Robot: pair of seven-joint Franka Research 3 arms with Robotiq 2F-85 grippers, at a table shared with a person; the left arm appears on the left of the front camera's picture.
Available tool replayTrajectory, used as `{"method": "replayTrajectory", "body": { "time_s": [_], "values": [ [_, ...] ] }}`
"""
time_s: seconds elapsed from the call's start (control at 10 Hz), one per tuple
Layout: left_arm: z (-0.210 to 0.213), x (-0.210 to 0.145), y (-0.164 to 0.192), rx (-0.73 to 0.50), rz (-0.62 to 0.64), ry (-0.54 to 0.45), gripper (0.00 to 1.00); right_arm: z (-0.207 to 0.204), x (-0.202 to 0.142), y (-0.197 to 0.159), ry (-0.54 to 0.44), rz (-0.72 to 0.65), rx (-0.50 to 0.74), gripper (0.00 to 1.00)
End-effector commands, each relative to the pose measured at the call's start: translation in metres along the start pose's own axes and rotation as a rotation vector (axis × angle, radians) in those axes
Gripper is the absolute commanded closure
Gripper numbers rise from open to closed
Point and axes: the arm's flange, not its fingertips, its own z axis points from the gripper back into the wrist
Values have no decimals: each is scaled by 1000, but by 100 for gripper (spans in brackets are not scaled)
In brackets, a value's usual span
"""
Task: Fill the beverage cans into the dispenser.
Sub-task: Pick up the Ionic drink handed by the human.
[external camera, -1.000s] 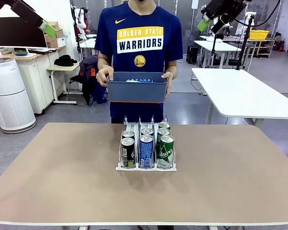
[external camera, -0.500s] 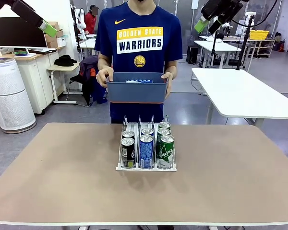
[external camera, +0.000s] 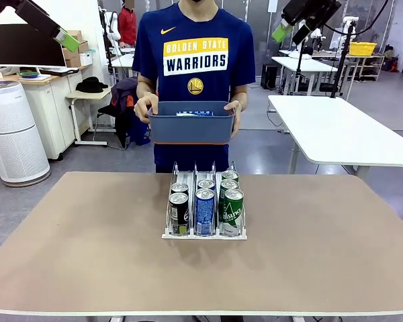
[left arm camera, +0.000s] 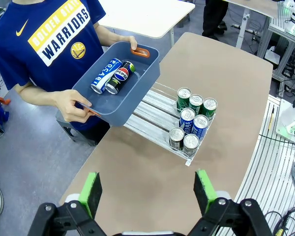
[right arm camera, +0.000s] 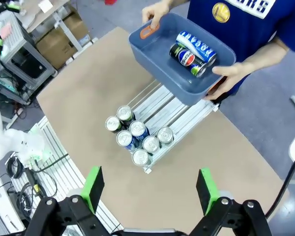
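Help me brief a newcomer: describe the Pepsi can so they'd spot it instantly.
The person at the table's far side holds a blue-grey tub. Two cans lie inside it, side by side. Yours is the black can with the round red-and-blue logo, not the blue-and-white can.

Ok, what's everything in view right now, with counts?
table: one, tan, foreground
dispenser: one, white base, table middle
green cans: three, dispenser's right lane
blue cans: two, middle lane
black cans: two, left lane
tub: one, blue-grey, held up at far side
cans in tub: two, lying down, one blue-white, one dark
person's hands: two, on tub ends
left gripper: open, high above table
right gripper: open, high above table
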Motion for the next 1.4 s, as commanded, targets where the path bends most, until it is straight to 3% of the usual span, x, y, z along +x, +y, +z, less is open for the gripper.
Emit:
{"method": "replayTrajectory", "body": {
  "time_s": [0.0, 1.3],
  "values": [
    [0, -2, 0, -2, 1, 1, 0, 7, -3, -1, -95, 25, 9, 0],
    [0, -2, 0, -2, 1, 1, 0, 12, 4, 1, -59, 4, -11, 0]
  ]
}}
